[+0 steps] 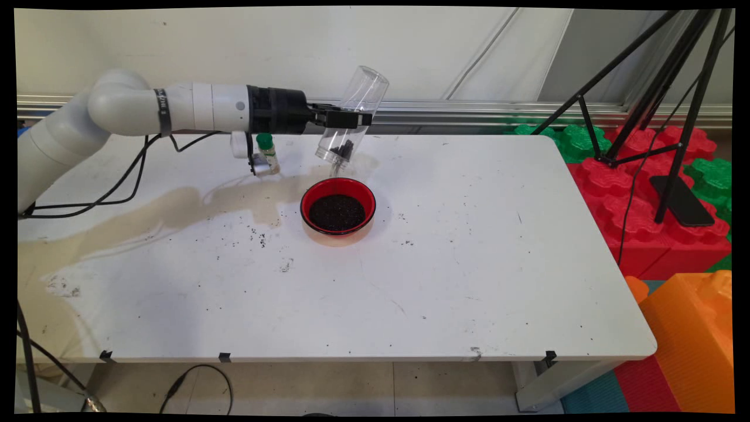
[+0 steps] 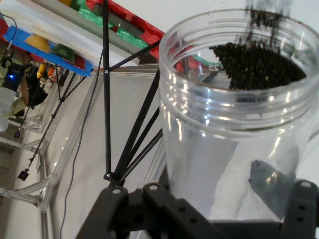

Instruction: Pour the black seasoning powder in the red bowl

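My gripper (image 1: 351, 119) is shut on a clear plastic jar (image 1: 352, 114), held tipped mouth-down above the table. A little dark granular matter sits at the jar's mouth and a thin stream falls toward the red bowl (image 1: 338, 206) just below, which holds a heap of the same dark grains. In the hand view the clear jar (image 2: 234, 129) fills the picture between the fingers (image 2: 299, 204), with dark grains (image 2: 256, 64) gathered at its rim and spilling out.
A small green-capped bottle (image 1: 268, 153) stands behind the arm's wrist, left of the bowl. Loose grains and the arm's tan shadow mark the white table (image 1: 469, 281) to the left. Black tripod legs (image 1: 662, 105) and red, green and orange foam blocks (image 1: 644, 193) stand at the right.
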